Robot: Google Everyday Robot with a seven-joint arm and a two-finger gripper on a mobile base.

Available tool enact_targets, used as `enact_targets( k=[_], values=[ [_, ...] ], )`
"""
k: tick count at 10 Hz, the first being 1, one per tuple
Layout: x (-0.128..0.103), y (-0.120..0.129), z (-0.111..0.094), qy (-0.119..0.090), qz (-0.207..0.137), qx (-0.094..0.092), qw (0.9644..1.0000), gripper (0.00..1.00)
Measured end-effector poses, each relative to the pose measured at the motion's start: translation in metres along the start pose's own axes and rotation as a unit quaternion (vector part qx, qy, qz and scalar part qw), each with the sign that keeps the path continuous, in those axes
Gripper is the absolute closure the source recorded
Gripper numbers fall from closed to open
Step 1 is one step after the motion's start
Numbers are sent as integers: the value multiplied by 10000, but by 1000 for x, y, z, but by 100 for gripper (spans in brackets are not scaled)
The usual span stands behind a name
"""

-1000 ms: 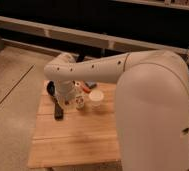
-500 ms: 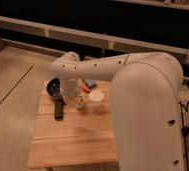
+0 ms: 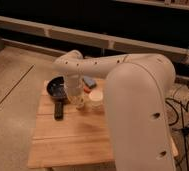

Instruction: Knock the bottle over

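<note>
A: Containers first. On the wooden table (image 3: pixel 73 142) sits one black pan (image 3: pixel 53 88), its handle pointing toward the front edge. The inside is too dark to tell what it holds.

B: To its right is one white cup (image 3: pixel 96 103), upright, mouth open. Its contents can't be made out either.

A: And one bottle (image 3: pixel 81 105), pale and yellowish, between pan and cup, just beside the cup. Only its lower part shows.

B: Because the gripper (image 3: pixel 77 98) hangs right over it, at the end of the white arm (image 3: pixel 133 90). Spread or pressed together? Pressed together, but contact with the bottle cannot be told.

A: One small dark-blue object (image 3: pixel 89 81) lies behind the cup.

B: Compared with a second ago, the wrist has swung right, off the pan and onto the bottle's spot. Pan and cup haven't moved.
</note>
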Motion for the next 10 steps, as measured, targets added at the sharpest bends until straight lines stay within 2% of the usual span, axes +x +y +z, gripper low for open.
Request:
enact_targets(
  k=[3, 5, 6, 7, 8, 9, 10],
  values=[
    [-19, 1, 6, -116, -180, -9, 9998, 100],
    [-38, 0, 4, -535, -386, 111, 9978, 100],
    [-47, 0, 1, -819, -507, 206, 9951, 100],
    [-58, 2, -5, -1245, -653, 267, 9897, 100],
    [-61, 7, -11, -1528, -794, 266, 9847, 100],
    [-61, 16, -18, -1867, -992, 220, 9771, 100],
    [-58, 20, -20, -1961, -1062, 182, 9747, 100]
  ],
)
